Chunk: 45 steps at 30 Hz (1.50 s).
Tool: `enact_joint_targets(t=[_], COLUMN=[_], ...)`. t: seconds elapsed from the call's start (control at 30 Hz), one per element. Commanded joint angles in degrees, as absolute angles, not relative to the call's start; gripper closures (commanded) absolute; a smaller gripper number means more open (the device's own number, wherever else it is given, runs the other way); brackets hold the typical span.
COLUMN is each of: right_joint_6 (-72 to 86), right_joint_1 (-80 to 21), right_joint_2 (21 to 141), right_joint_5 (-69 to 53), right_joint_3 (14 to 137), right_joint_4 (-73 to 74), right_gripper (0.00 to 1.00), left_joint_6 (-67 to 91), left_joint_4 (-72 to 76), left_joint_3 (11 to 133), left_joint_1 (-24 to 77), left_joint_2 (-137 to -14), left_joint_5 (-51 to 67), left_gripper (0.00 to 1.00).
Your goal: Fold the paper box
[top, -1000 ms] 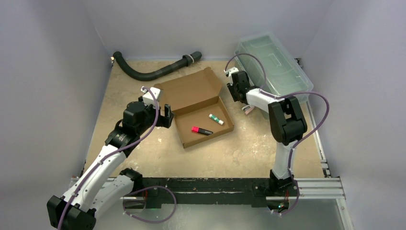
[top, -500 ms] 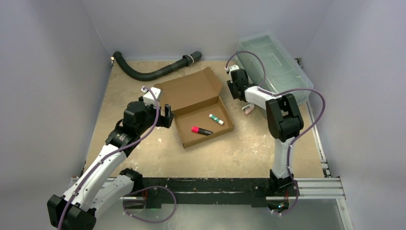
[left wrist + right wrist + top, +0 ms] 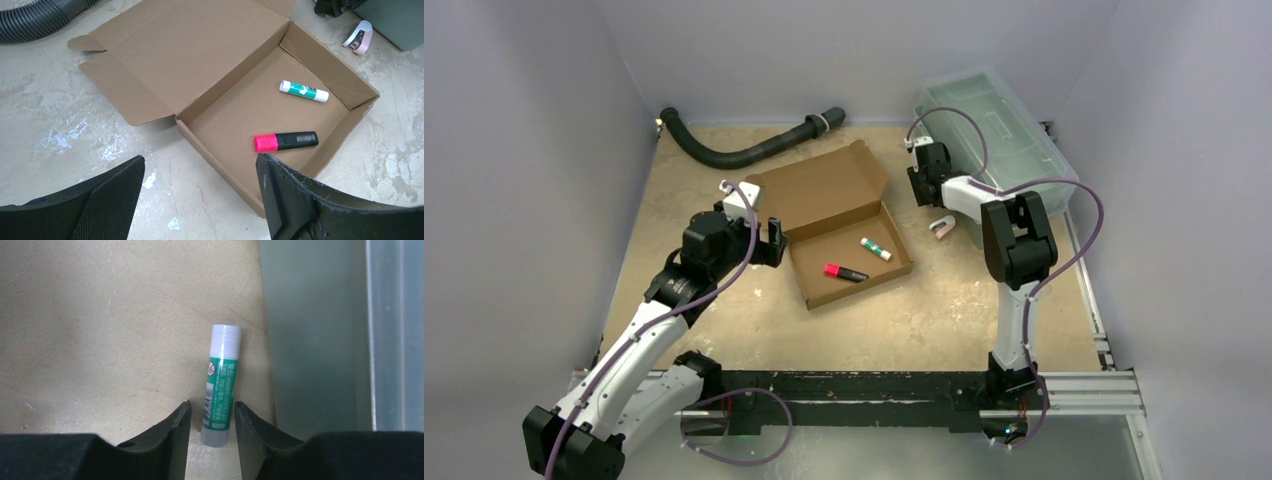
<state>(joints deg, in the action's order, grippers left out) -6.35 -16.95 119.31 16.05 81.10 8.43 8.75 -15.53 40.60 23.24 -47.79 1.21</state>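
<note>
The paper box (image 3: pixel 819 190) lies open in the middle of the table, its lid (image 3: pixel 190 55) folded back flat. In its tray lie a green-and-white glue stick (image 3: pixel 303 91) and a pink-capped black marker (image 3: pixel 286 141). My left gripper (image 3: pixel 200 159) hovers wide open just left of the tray's back left corner, holding nothing. My right gripper (image 3: pixel 924 192) points down at the table beside the bin. Its fingers straddle a second glue stick (image 3: pixel 222 375) lying on the table. A small gap shows on each side, so the right gripper (image 3: pixel 212 407) is open.
A clear greenish plastic bin (image 3: pixel 999 130) stands at the back right, its wall (image 3: pixel 320 340) close to the glue stick. A black hose (image 3: pixel 744 150) lies along the back left. A small pink-and-white object (image 3: pixel 942 227) sits right of the box.
My right gripper has shifted a little to the right and back, toward the bin. The left arm and the box have not moved.
</note>
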Motion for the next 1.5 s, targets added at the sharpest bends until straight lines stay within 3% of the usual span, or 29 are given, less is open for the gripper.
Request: enact_joint_targets(t=[0.0,0.23,0.5,0.77,1.07,1.3,1.47], right_joint_6=[-4.99,-5.38,-8.31,-17.21,-36.21,-46.32,-48.44], right_joint_1=[-16.55,-16.58,-16.54,-14.98,-13.59,-14.59,-20.60], right_joint_2=[120.71,121.94,114.58,100.42,86.38,86.62,88.52], right_joint_5=[12.46,10.98,5.08,-14.45,-50.37,-58.47,-53.70], right_joint_3=[82.97,83.65,82.07,77.77,70.84,69.39,67.95], right_joint_4=[10.39,12.62,14.91,19.84,29.36,34.30,32.93], right_gripper=[0.63,0.88,1.00,1.00,1.00,1.00,0.99], left_joint_6=[7.93,7.84,7.82,7.29,6.94,6.86,6.89], left_joint_4=[-14.24,-14.18,-14.06,-13.26,-8.33,-7.54,-6.79], left_joint_3=[40.61,40.61,40.52,40.37,38.41,38.00,37.63], left_joint_1=[22.76,22.76,22.68,22.59,22.59,22.59,22.59], left_joint_2=[-47.66,-47.70,-47.55,-46.93,-42.63,-42.20,-42.06], left_joint_5=[1.51,1.58,1.97,5.01,16.03,18.05,19.62], left_gripper=[0.19,0.19,0.19,0.19,0.18,0.18,0.18])
